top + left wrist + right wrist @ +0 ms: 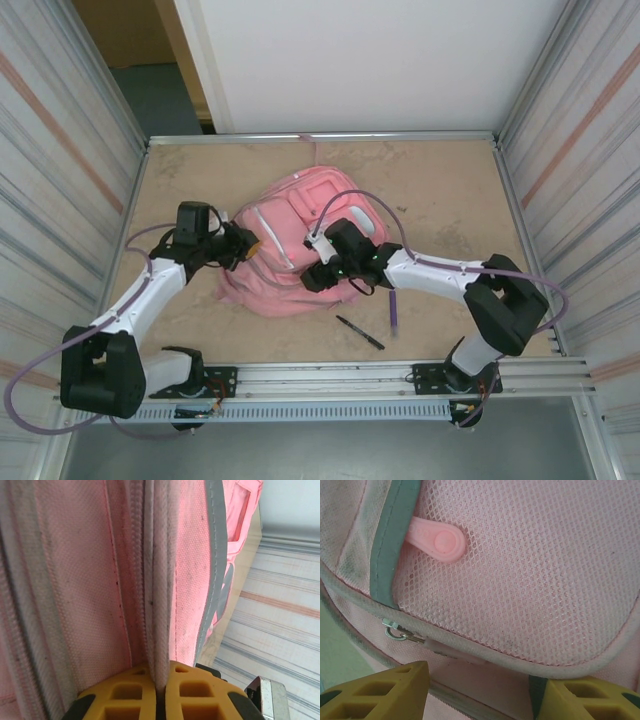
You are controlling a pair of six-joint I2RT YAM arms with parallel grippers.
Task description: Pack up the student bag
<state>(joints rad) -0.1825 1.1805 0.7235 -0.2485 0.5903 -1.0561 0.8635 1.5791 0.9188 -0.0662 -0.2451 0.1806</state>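
The student bag (290,235), a large pink backpack, lies flat in the middle of the table. My left gripper (248,246) is at its left edge. In the left wrist view the left gripper (161,692) is shut, its yellow fingers (200,695) pinching a ridge of the bag's pink fabric (160,605). My right gripper (316,272) is over the bag's near right part. In the right wrist view the right gripper (482,697) is open above a pink mesh pocket (530,570), with a metal zipper pull (400,631) just beyond its left finger (380,692).
A black pen (360,333) and a purple pen (394,312) lie on the table near the right arm, in front of the bag. Striped cloth curtains (60,180) close in both sides. A metal rail (400,378) runs along the near edge.
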